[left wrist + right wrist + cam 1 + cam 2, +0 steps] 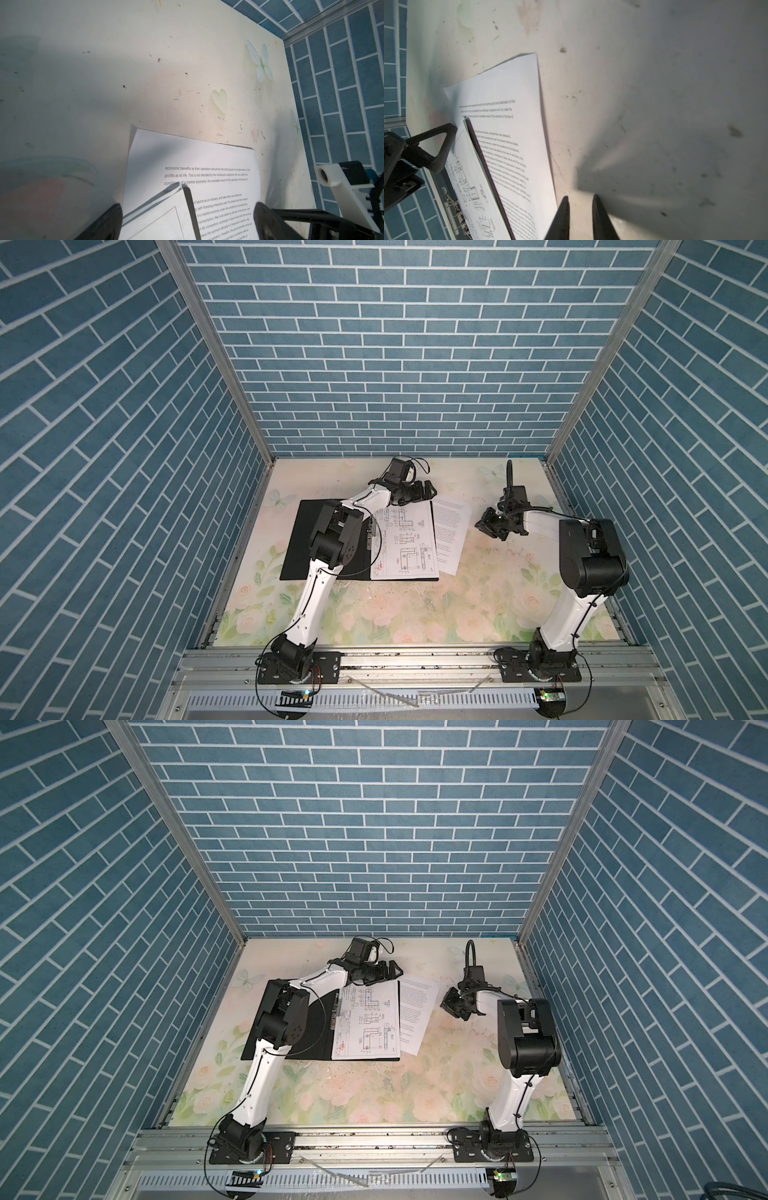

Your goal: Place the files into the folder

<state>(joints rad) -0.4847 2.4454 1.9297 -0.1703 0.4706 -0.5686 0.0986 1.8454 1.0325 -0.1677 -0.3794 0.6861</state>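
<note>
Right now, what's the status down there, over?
Left gripper wide open, right gripper barely open, both empty. White drawing sheet lies in open black folder. White text sheet mostly outside, its edge under the folder's rim.

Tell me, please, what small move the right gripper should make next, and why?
Probably ease the right gripper down and over onto the text sheet's free edge. It hovers empty, slightly open, just beside that sheet, which lies on the table with its other side tucked under the open folder's edge, while a drawing sheet already lies inside.
</note>
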